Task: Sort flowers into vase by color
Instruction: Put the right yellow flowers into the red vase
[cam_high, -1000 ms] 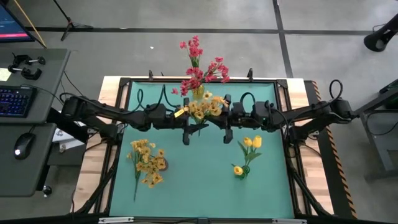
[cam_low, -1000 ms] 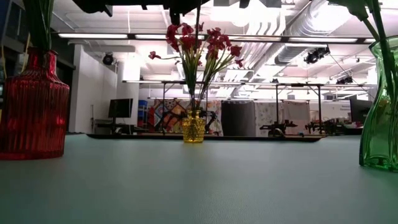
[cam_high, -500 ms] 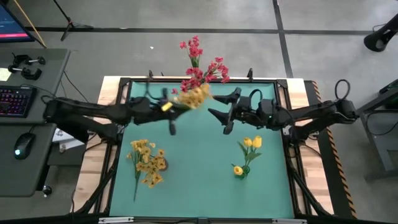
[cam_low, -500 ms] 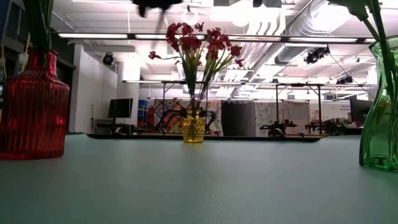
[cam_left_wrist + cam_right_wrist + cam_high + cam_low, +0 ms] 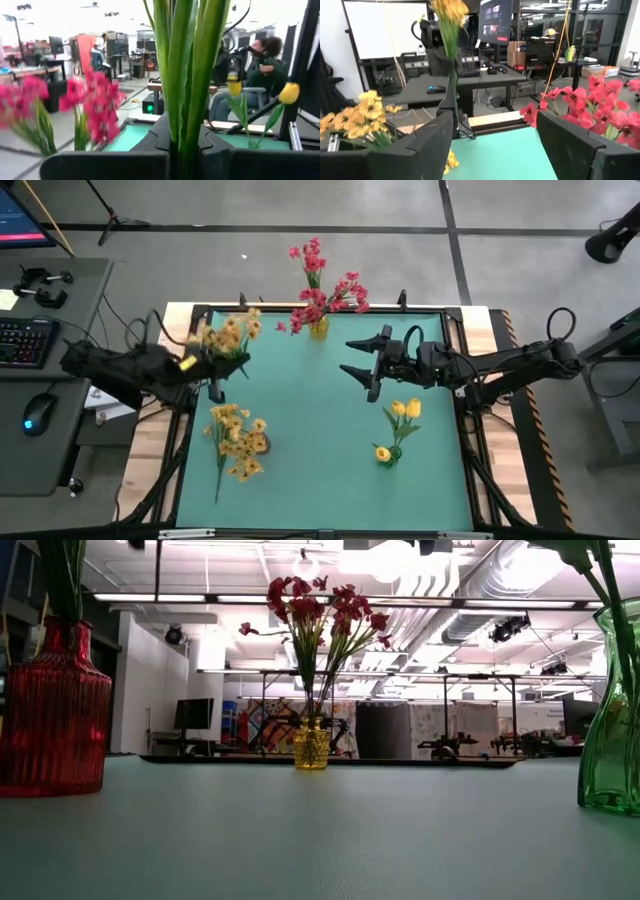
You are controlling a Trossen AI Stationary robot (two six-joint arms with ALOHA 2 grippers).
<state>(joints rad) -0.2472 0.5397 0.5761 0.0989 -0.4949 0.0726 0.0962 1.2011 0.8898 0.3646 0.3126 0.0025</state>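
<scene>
Over the far-left corner of the teal-topped table [image 5: 320, 470], the left gripper [image 5: 213, 366] is holding a spray of small orange-yellow blossoms on green stems [image 5: 228, 335], its jaws clamped together on the stems; in the left wrist view the bundled green stems [image 5: 182, 75] are rising straight up from between the dark fingers. This spray is sitting left of the small yellow glass vase [image 5: 318, 330], which is standing at the middle of the table's far edge and carrying the red-pink blossoms [image 5: 322, 280]. In the low view the same yellow vase [image 5: 311, 745] is standing upright with the red-pink flowers [image 5: 312, 610] fanning above it.

The right gripper [image 5: 360, 367] is hovering right of and nearer than the yellow vase, its jaws standing wide apart with nothing between them; the right wrist view is showing both dark fingers [image 5: 427, 145] spread, with bare table between.

Nearer and to the left of the yellow vase, a second bunch of orange-yellow blossoms [image 5: 238, 440] is standing in a ribbed red glass vase [image 5: 52, 710]. Nearer and to the right, bright yellow tulip-like buds [image 5: 400, 420] are standing in a green glass vase [image 5: 612, 710].
</scene>
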